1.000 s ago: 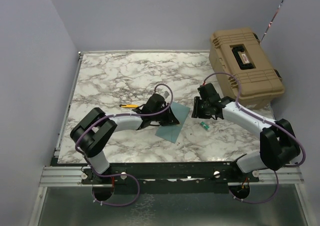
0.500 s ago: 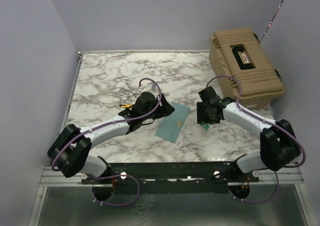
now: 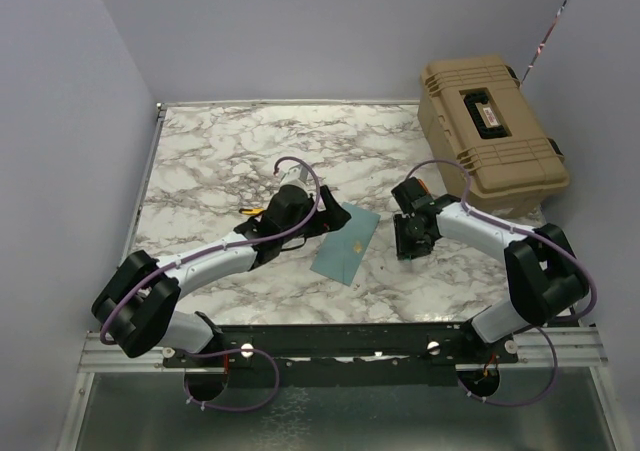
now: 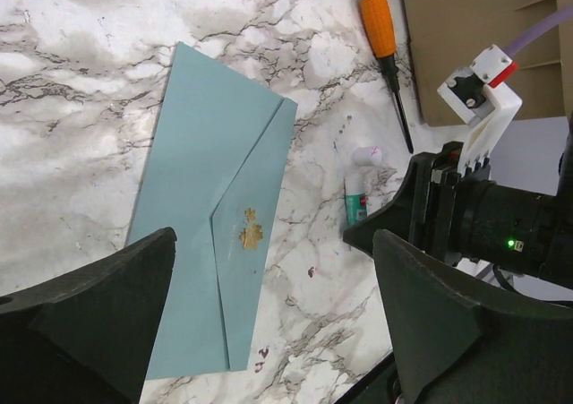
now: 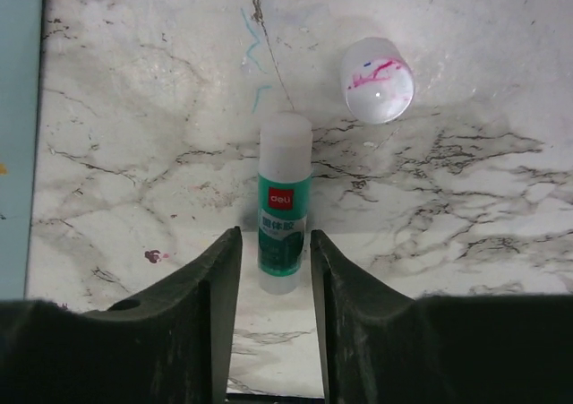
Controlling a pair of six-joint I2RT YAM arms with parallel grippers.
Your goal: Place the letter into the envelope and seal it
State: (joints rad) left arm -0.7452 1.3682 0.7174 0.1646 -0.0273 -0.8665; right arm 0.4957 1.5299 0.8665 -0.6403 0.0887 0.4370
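Marble (image 3: 200,161) bare around envelope (image 3: 345,246) edges

A desk (image 3: 200,161) with a white-and-grey marbled top fills the middle. Plain pale lavender walls (image 3: 300,31) close it in at 9, 12 and 3 o'clock. A tan hard case (image 3: 490,136) sits at 2 o'clock, and a metal rail (image 3: 330,341) edges 6 o'clock. The light is even.

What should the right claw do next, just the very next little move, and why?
Probably close on the glue stick. The right claw has a finger on each side of its lower end, with a gap showing on one side, so it looks not yet gripped. The envelope lies flat with its flap folded down, and the left claw hangs open above it.
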